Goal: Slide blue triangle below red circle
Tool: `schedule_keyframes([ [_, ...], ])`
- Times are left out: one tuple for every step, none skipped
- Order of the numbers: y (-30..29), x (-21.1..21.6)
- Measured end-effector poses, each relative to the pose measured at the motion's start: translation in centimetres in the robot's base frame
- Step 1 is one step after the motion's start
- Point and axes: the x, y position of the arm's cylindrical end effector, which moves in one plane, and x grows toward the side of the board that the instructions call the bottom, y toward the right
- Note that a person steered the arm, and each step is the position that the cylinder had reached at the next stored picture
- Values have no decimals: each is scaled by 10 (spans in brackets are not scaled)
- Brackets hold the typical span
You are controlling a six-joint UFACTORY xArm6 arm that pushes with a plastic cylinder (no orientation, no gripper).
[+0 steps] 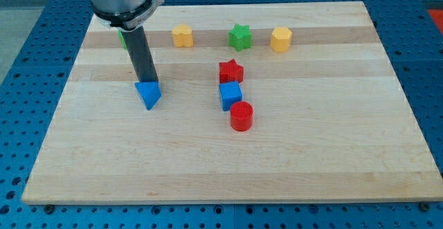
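The blue triangle (148, 94) lies on the wooden board (311, 153), left of centre. My tip (147, 81) stands right at its upper edge, touching or nearly touching it. The red circle (241, 115) sits to the right and slightly lower, near the board's middle. The blue triangle is well to the left of the red circle, roughly level with the blue cube above it.
A blue cube (230, 95) sits just above the red circle, and a red star (231, 71) above that. Along the top are a yellow block (182, 35), a green star (240, 37) and a yellow hexagon (280, 39). A green block (122, 38) is partly hidden behind the rod.
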Motion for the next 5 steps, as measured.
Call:
schedule_keyframes([
  [-1, 25],
  [-3, 52],
  [-4, 63],
  [-4, 84],
  [-4, 95],
])
